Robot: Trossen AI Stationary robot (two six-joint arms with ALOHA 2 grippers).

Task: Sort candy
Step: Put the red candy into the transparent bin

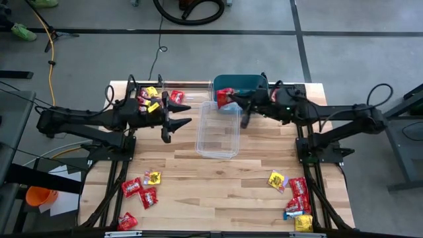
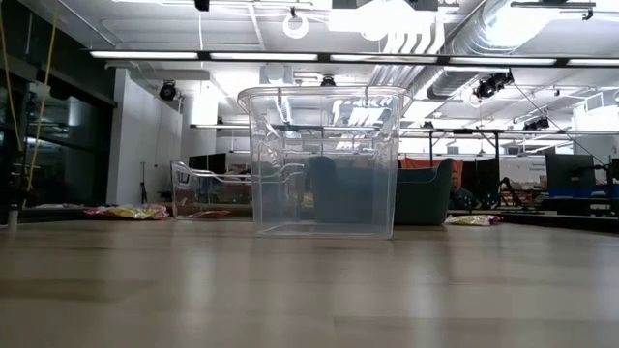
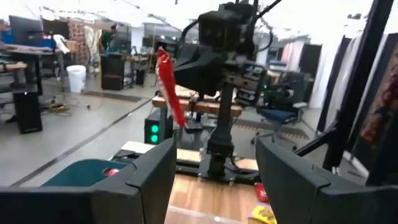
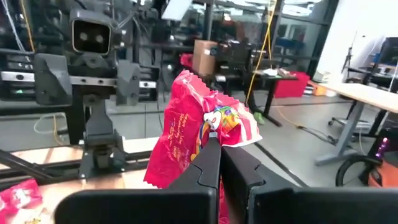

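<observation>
The wooden counter (image 1: 218, 178) carries three containers near its middle and back. The biggest in plain sight is the clear plastic tub (image 1: 219, 129) standing at the centre; from above and from counter height (image 2: 323, 160) alike it looks bare inside, nothing showing through its walls. Behind it, at the back edge, sits the teal bin (image 1: 246, 83). To the left of that is a second clear tub (image 1: 188, 89) at the back, with red and yellow candy (image 1: 153, 96) in and around its left end, partly hidden by the left arm, so I cannot tell how much lies inside it.

The right hand (image 1: 232, 100) reaches over the spot where the teal bin meets the centre tub, its fingers pressed together on a red candy packet (image 4: 202, 130), which hangs crumpled above them. The left hand (image 1: 177, 114) hovers just left of the centre tub, fingers spread with nothing between them.

Loose candy lies at the near side: a cluster of mostly red packets (image 1: 140, 190) at the near left, and a mixed red, yellow and light blue pile (image 1: 295, 197) at the near right.
</observation>
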